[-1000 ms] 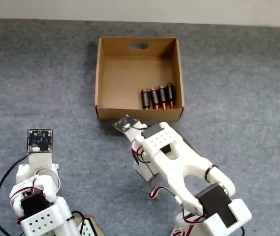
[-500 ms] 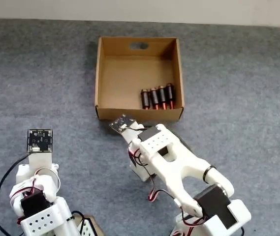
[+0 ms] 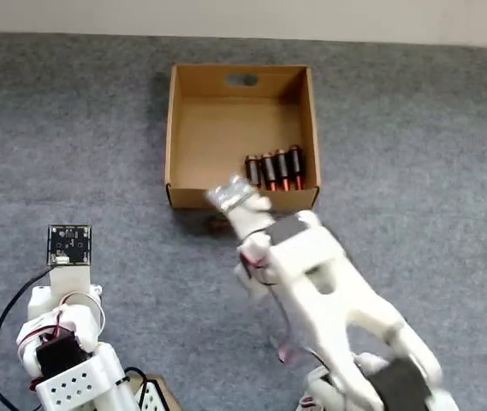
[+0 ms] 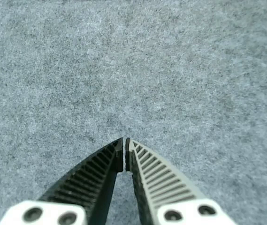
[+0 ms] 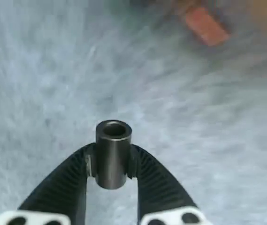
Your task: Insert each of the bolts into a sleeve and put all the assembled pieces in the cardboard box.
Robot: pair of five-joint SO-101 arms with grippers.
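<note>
Just before cardboard box (image 3: pixel 171 128) front wall: bolt (image 5: pixel 206 26), blurred, on worktop (image 3: pixel 414 128). Clamped between right fingers (image 5: pixel 72 180): sleeve (image 5: pixel 113 152), lower end hidden. Pinched together: left fingers (image 4: pixel 100 173). 4 assembled pcs (image 3: pixel 275 169) in box.

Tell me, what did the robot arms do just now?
The right arm swung toward the cardboard box, its gripper shut on a sleeve. The left arm, the box and the four pieces inside it stayed put.

My black ribbed gripper (image 5: pixel 112 158) clamped a dark hollow metal sleeve (image 5: pixel 113 140) over the grey felt mat (image 5: pixel 39 93); a blurred orange-red piece (image 5: pixel 206 27) lay beyond.
</note>
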